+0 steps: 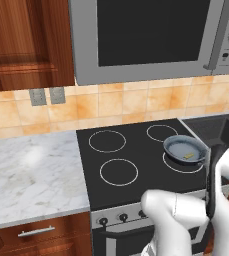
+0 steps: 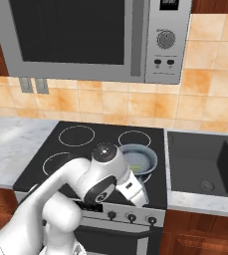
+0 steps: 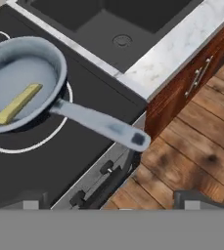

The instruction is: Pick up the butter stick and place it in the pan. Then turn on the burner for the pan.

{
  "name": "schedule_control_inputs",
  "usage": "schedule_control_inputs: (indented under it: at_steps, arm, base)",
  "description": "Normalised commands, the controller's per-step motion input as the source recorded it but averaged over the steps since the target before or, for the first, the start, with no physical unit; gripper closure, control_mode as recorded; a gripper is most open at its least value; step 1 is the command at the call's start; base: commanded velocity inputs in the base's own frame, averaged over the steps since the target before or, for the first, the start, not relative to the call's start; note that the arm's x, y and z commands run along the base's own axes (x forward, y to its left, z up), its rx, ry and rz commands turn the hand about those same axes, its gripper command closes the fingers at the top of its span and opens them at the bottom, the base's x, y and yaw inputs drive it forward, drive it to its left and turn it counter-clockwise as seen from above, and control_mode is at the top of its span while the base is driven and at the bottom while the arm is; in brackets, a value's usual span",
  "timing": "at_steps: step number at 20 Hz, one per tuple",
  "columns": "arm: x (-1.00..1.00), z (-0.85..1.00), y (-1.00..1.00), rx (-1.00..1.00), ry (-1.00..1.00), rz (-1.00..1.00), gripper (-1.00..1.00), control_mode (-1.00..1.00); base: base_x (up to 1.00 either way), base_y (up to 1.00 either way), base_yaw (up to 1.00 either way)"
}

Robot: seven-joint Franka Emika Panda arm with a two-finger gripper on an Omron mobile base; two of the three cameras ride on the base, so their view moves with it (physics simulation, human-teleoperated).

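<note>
Now, from the left base view, you see the small round blue-grey frying pan (image 1: 184, 149) sitting on the widest white ring burner (image 1: 185, 161) near the front right corner of the black glass cooktop (image 1: 136, 186). The tiny pale-yellow butter stick (image 1: 189, 156) lies inside the pan, toward its front. The white robot arm (image 1: 186, 215) rises across the cooktop's front edge, over the row of dark control knobs (image 1: 122, 217).

From the right base view, you find the pan (image 2: 138, 159) at the cooktop's (image 2: 65, 148) right side, partly behind the arm's (image 2: 103, 182) wrist; the dark recessed sink (image 2: 205, 167) sits in the counter just right of the cooktop.

Through the hand view, you look down on the pan (image 3: 20, 83) with the butter stick (image 3: 17, 103) lying flat on its floor, and the pan's long handle reaches out past the cooktop's front edge. The two-finger gripper (image 3: 108, 204) hangs above the wooden floor (image 3: 196, 156) in front of the stove, its fingertips (image 3: 28, 203) spread wide apart and gripping nothing.
</note>
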Motion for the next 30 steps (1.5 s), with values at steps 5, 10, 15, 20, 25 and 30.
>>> schedule_control_inputs:
  at_steps: [5, 10, 15, 20, 25, 30]
  arm:
    - [-0.73, -0.08, -0.15, -0.09, -0.1, 0.23, -1.0, -1.0]
    - [-0.63, -0.19, -0.11, -0.11, -0.1, 0.27, -1.0, -1.0]
    - [-0.22, -0.4, -0.11, -0.14, -0.06, 0.15, -1.0, -1.0]
    - [-0.33, -0.46, -0.06, -0.13, -0.19, 0.17, -1.0, -1.0]
    - [0.01, -0.45, 0.0, -0.13, -0.18, 0.19, -1.0, -1.0]
    - [0.33, -0.35, -0.01, -0.1, -0.15, 0.17, -1.0, -1.0]
  base:
    - [0.0, 0.0, 0.0]
    - [0.0, 0.0, 0.0]
    - [0.0, 0.0, 0.0]
    - [0.0, 0.0, 0.0]
    - [0.0, 0.0, 0.0]
    - [0.0, 0.0, 0.0]
